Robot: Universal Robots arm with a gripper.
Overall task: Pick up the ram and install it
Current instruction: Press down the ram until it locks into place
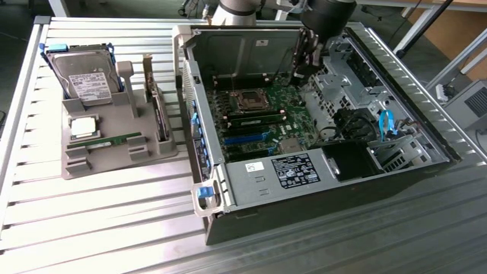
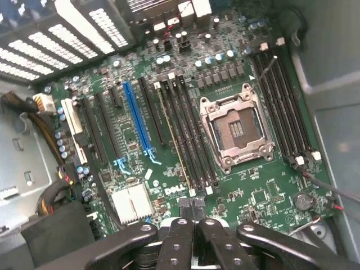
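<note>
The ram (image 1: 102, 141), a long thin green stick, lies in a slot at the front of the grey holder tray (image 1: 114, 123) on the exterior view's left. My gripper (image 1: 304, 69) hangs inside the open computer case (image 1: 335, 171), over the far part of the motherboard (image 1: 263, 123) and far from the tray. In the wrist view my gripper (image 2: 193, 216) is shut with nothing between its black fingers (image 2: 179, 239). Below it are the empty processor socket (image 2: 236, 129) and the long black memory slots (image 2: 188, 135). A similar green stick (image 1: 255, 119) appears to stand in a slot beside the socket.
A silver hard drive (image 1: 85, 77) with a white label stands at the back of the tray, a square silver processor chip (image 1: 82, 127) in front of it. The case's raised side panel (image 1: 243, 51), drive cage (image 1: 343, 74), blue cables (image 1: 384, 123) and power supply (image 1: 285, 171) crowd the motherboard.
</note>
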